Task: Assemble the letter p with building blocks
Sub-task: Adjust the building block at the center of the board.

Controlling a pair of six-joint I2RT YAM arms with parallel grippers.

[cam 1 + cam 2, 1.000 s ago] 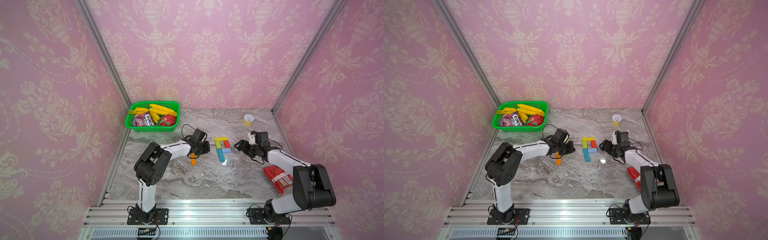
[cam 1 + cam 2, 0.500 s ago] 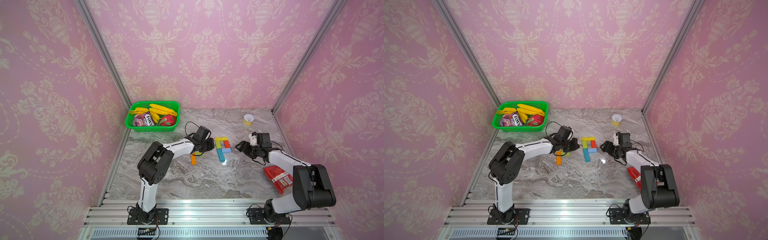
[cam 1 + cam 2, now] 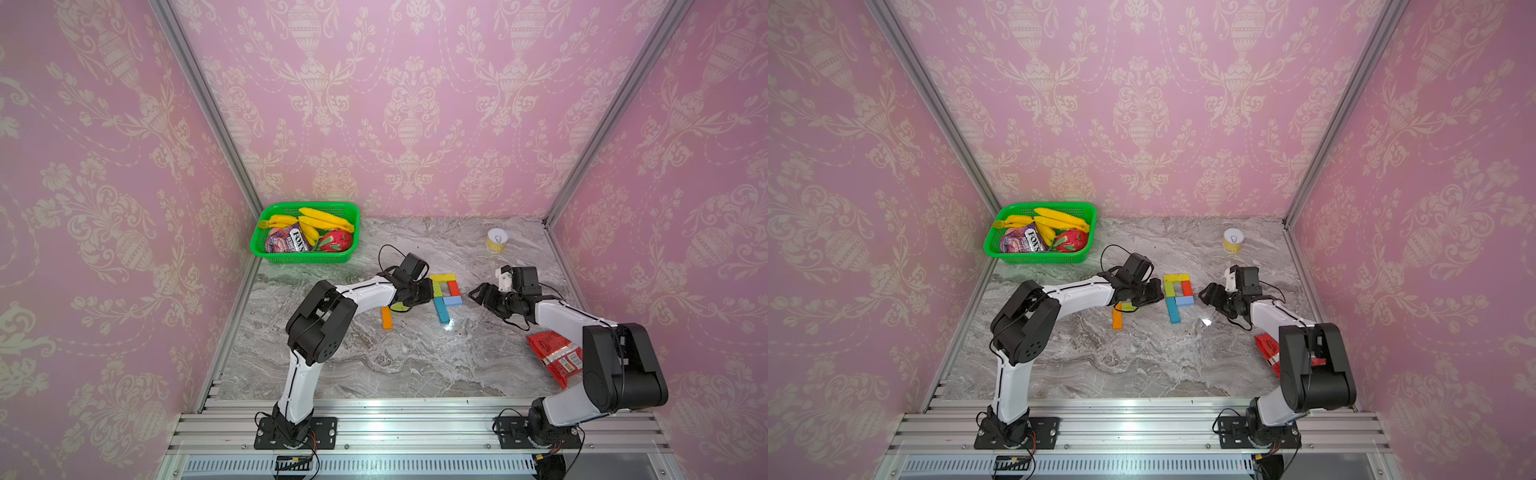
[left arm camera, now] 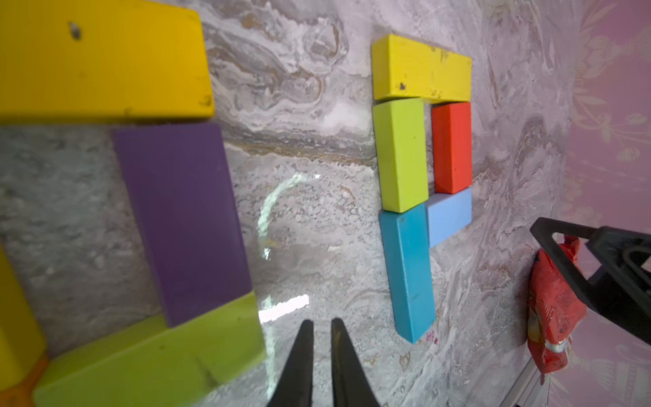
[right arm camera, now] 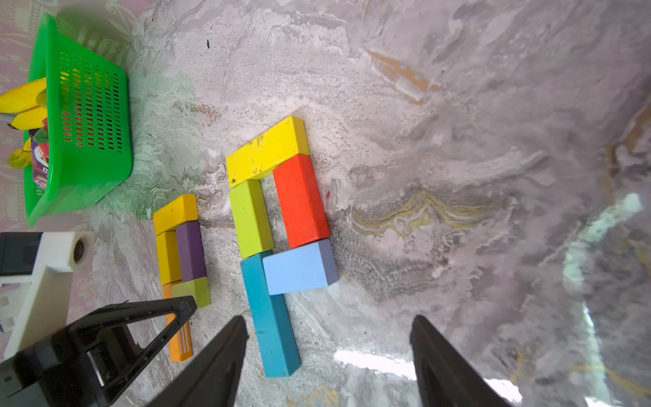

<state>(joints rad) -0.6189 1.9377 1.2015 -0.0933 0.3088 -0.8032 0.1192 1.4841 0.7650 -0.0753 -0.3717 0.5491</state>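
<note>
- The left gripper (image 4: 320,322) is clenched, with nothing between its fingertips. It is held low over the marble table (image 3: 415,365), between two groups of blocks.
- The right gripper (image 5: 329,319) is spread wide and empty, near the light blue block (image 5: 299,266) without touching it.
- Five blocks lie flat near mid-table and form a P.
- The yellow block (image 4: 421,68) runs across the top.
- The lime green block (image 4: 401,155) and the teal block (image 4: 408,275) sit end to end as the stem.
- The red block (image 4: 452,146) forms the bowl's outer side, and the light blue block closes it below.
- Beside the left gripper lies a second cluster: a purple block (image 4: 183,222) between a darker yellow block (image 4: 98,60) and a second lime block (image 4: 151,359).
- An orange block (image 3: 387,318) sticks out next to that cluster.
- A green basket (image 3: 266,249) stands in the back left corner, and a red snack packet (image 3: 552,353) lies near the right arm.
</note>
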